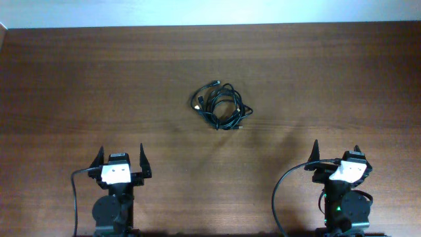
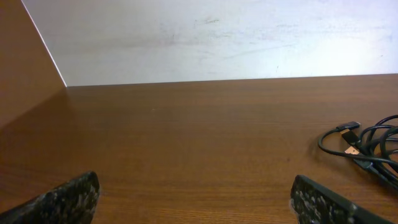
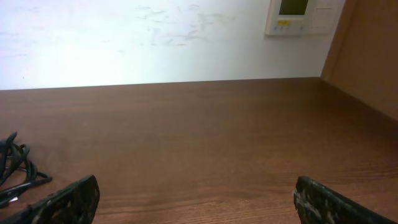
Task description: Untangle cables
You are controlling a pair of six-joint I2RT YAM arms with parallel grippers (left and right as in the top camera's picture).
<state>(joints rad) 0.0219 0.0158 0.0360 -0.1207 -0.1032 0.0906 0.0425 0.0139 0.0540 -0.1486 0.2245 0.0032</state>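
in the middle of the table (image 1: pixel 79 79) the cables (image 1: pixel 222 105) lie bundled; left gripper (image 1: pixel 122 162) and right gripper (image 1: pixel 336 153) sit near, jaws spread, empty.

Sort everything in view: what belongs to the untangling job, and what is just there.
Job: cables, bundled mid-table; left gripper, open and empty; right gripper, open and empty.
Just there: table; wall; wall panel.
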